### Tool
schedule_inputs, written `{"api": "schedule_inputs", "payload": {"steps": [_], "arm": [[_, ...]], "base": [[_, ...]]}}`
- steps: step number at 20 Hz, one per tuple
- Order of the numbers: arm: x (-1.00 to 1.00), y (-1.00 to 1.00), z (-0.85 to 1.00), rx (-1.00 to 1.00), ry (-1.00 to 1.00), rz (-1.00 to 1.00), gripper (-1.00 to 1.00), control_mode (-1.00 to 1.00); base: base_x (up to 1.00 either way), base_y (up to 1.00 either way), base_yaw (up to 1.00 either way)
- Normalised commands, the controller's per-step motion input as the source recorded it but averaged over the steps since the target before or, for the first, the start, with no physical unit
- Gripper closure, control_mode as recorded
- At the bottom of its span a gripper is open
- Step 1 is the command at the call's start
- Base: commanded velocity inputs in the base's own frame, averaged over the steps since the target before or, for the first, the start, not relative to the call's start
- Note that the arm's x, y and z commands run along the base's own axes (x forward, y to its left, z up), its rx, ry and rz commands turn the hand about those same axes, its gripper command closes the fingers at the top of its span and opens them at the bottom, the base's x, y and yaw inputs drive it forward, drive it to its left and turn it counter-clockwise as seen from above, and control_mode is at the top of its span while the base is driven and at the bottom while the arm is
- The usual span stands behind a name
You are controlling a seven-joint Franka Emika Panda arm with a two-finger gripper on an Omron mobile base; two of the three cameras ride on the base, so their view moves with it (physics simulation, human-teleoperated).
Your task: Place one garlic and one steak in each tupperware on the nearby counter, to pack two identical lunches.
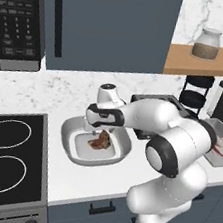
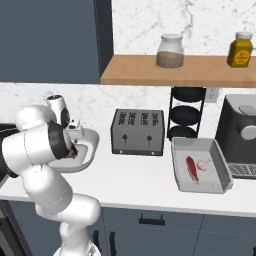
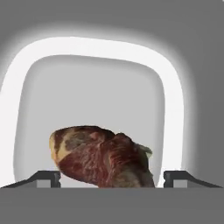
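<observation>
A lumpy reddish-brown steak lies on the floor of the white oval tupperware. My gripper hangs just above it, open, with the dark fingertips wide apart on either side of the meat. From the left base view the gripper points down into the white tupperware over the steak. At the right of the counter, the grey rectangular tupperware holds a bright-red steak strip and a pale garlic side by side.
A dark grey toaster stands between the two containers. Behind the grey one are a black wire rack and a dark appliance. A stove top lies left of the white container, a microwave above it. Jars sit on a wooden shelf.
</observation>
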Motion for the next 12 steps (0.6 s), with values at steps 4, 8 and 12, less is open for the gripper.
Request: {"api": "schedule_inputs", "payload": {"steps": [4, 8, 12], "arm": [[-0.34, -0.02, 0.33, 0.0, 0.0, 0.0, -1.0, -1.0], [-0.82, -0.06, 0.11, 0.0, 0.0, 0.0, -1.0, -1.0], [-0.99, -0.11, 0.0, 0.0, 0.0, 0.0, -1.0, -1.0]], "base": [[0.0, 0.0, 0.0], [0.0, 0.0, 0.0], [0.0, 0.0, 0.0]]}}
